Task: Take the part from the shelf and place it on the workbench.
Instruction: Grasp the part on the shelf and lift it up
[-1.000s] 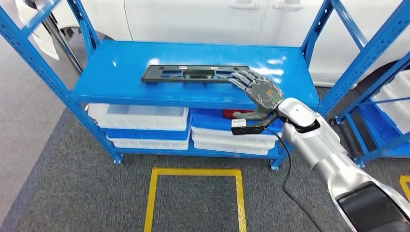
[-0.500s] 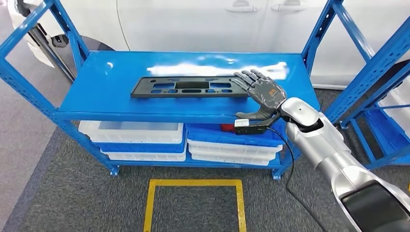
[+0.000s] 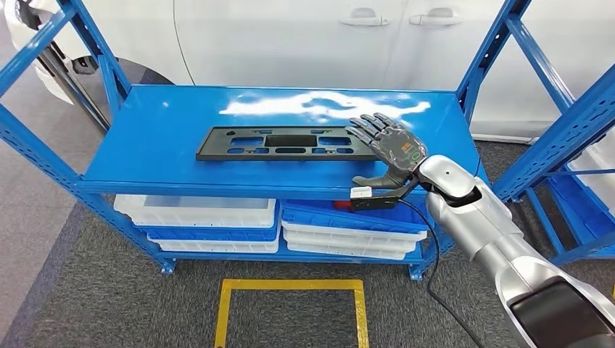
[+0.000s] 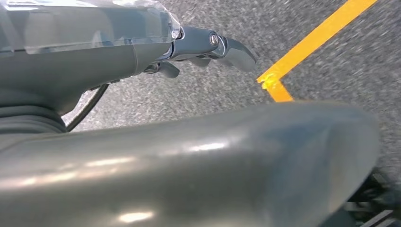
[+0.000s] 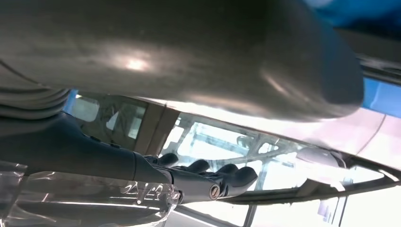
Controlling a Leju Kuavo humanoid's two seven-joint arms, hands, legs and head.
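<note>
Right hand sits at the part's right end, fingers spread flat over the shelf — no grip that I can see. Part lies flat on the top shelf. Left hand hangs over the floor, holding nothing. I judge the task barely begun — grasp, lift, carry to workbench all remain.
</note>
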